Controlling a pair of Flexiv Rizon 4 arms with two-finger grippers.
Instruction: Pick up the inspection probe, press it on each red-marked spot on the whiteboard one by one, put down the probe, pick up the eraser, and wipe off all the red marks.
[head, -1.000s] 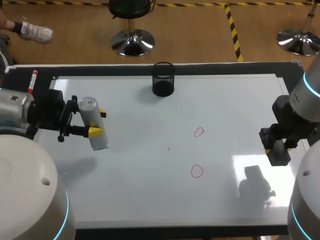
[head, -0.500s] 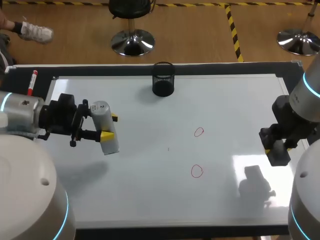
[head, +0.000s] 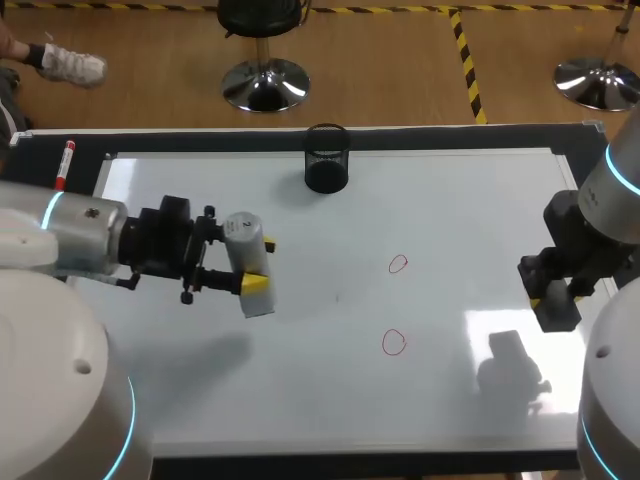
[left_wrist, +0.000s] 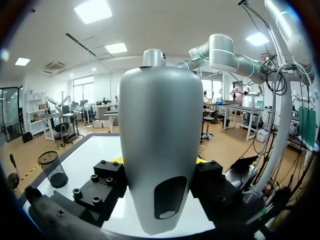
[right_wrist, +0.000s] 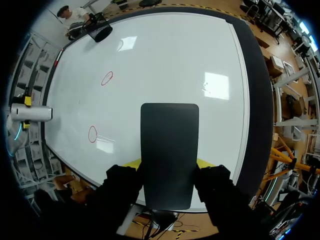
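Currently L gripper (head: 258, 264) is clamped on tall silver-grey probe (left_wrist: 157, 145) above left part of white whiteboard (head: 450, 200). R gripper (head: 553, 298) grips flat black eraser (right_wrist: 169, 145) at right edge. Red circles (head: 398, 264) sit btwn them.

Desk (head: 450, 137) with dark border is standing level; overhead light is glaring in a bright patch (head: 480, 322) near its right edge.

We hold the probe (head: 243, 232) over the board's (head: 300, 400) left, the eraser (head: 558, 312) at its right edge. Two marks (head: 398, 264) lie between them, the cup (head: 326, 158) behind.
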